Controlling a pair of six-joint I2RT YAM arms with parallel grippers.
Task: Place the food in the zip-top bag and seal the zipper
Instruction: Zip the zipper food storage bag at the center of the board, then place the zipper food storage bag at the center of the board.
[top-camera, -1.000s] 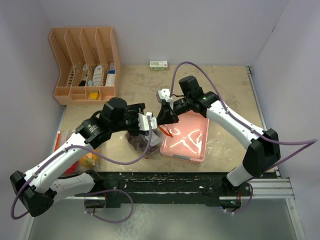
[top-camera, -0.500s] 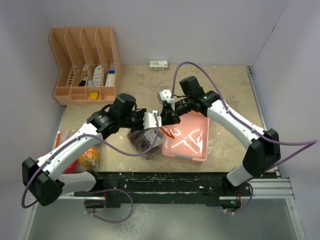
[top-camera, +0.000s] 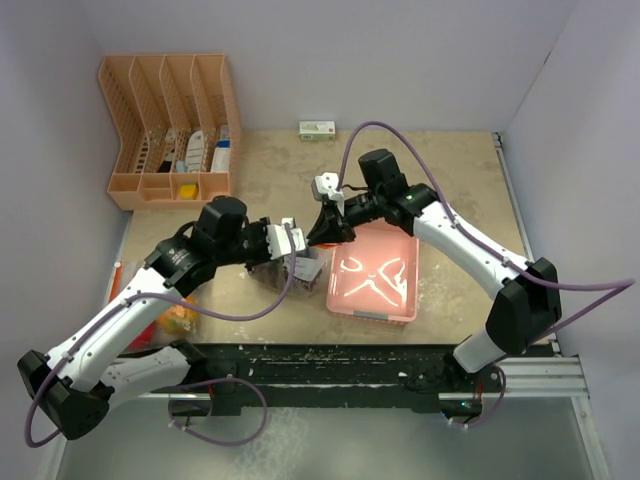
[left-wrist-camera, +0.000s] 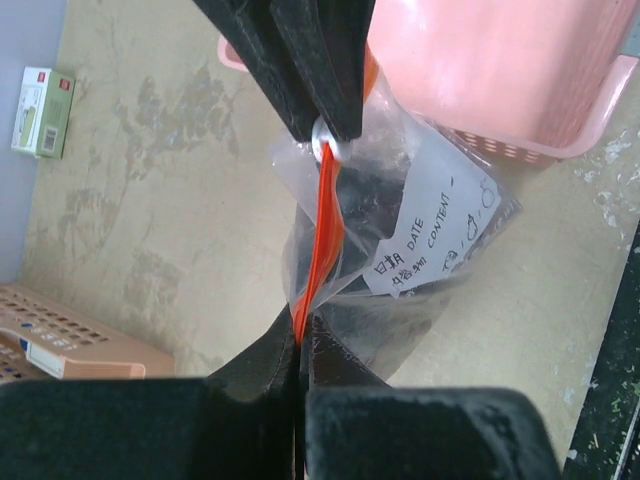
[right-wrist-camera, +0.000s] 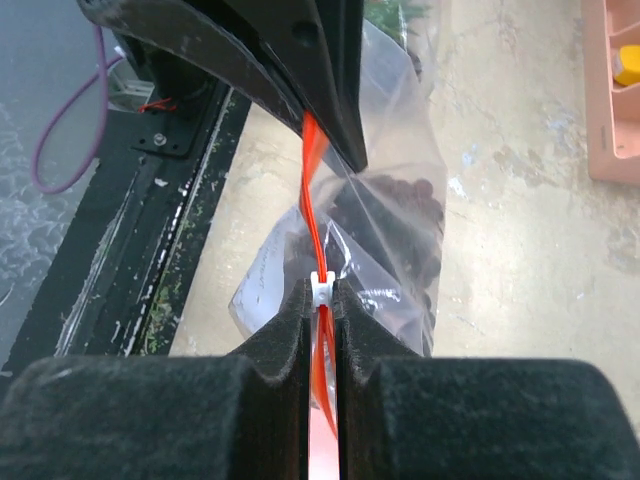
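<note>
The clear zip-top bag (top-camera: 303, 270) hangs between my two grippers, its orange zipper (left-wrist-camera: 325, 215) pulled taut. Dark purple food (left-wrist-camera: 372, 212) sits inside it, behind a white label (left-wrist-camera: 430, 228). My left gripper (left-wrist-camera: 298, 328) is shut on one end of the zipper strip, and in the top view it (top-camera: 296, 245) sits just left of the bag's top. My right gripper (right-wrist-camera: 320, 292) is shut on the white slider (right-wrist-camera: 320, 288), a short way along the strip from the left fingers (right-wrist-camera: 300, 70). Seen from above, the right gripper (top-camera: 323, 232) nearly meets the left one.
A pink tray (top-camera: 400, 300) lies right of the bag. An orange desk organizer (top-camera: 170, 130) stands at the back left, a small box (top-camera: 318, 129) at the back wall. Orange and red pieces (top-camera: 178, 314) lie by the left arm near the table's left edge.
My left gripper has shut on the end of the bag's zipper, having stood open a second ago. The bag now hangs taut between both grippers. The right gripper has barely moved.
</note>
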